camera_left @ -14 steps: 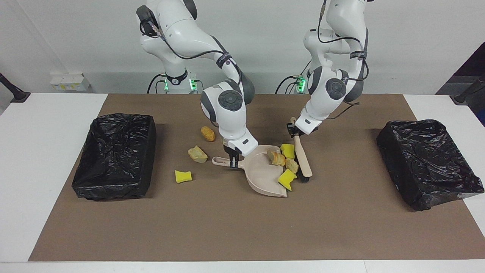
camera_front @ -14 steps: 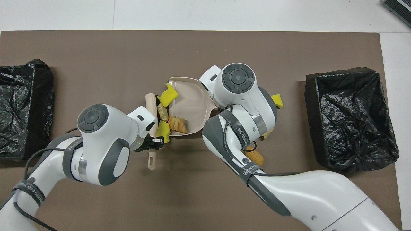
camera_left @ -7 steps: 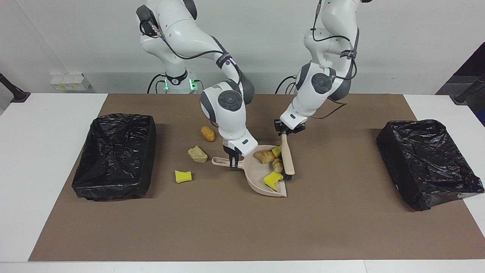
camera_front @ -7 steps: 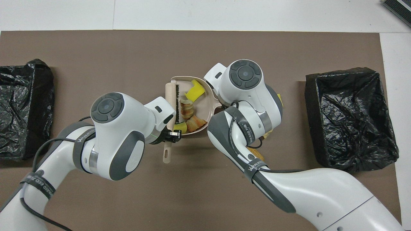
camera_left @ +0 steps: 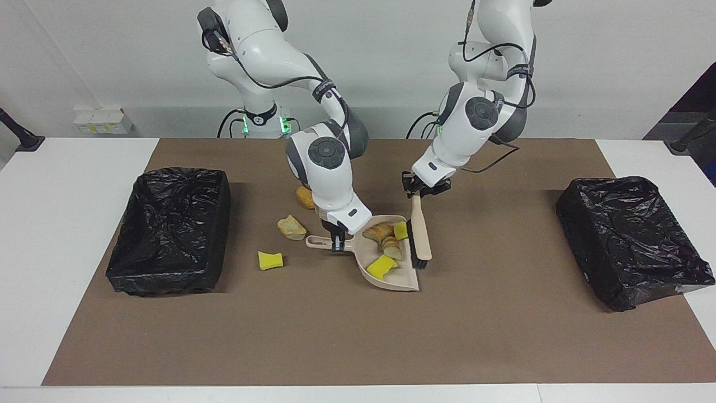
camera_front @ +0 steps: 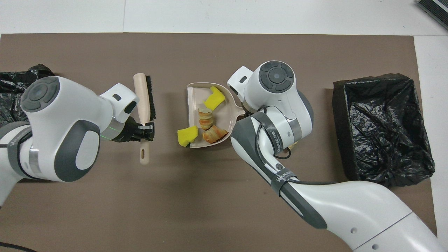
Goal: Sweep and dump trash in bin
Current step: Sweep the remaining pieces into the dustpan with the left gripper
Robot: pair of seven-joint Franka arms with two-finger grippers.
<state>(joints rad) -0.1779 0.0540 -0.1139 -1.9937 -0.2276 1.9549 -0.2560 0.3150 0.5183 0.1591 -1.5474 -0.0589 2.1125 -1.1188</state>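
My right gripper [camera_left: 338,242] is shut on the handle of the beige dustpan [camera_left: 400,280], which rests on the mat. In the pan lie two yellow foam chunks [camera_left: 382,267] and two beige lumps [camera_left: 391,246]; the overhead view shows the pan [camera_front: 193,101] and these scraps [camera_front: 205,117] too. My left gripper [camera_left: 423,187] is shut on the beige brush [camera_left: 420,235] and holds it raised beside the pan's open side. The overhead view shows that gripper [camera_front: 145,127] and the brush [camera_front: 143,101]. On the mat, toward the right arm's end, lie a brown lump [camera_left: 305,197], a beige lump [camera_left: 291,227] and a yellow chunk [camera_left: 270,260].
A bin lined with a black bag [camera_left: 170,229] stands at the right arm's end of the brown mat, and another bin [camera_left: 632,240] stands at the left arm's end. In the overhead view the right arm hides the loose scraps.
The brush pushed the scraps from the pan's lip deeper into the pan, then my left gripper lifted it clear. The pan shifted slightly toward the right arm's end.
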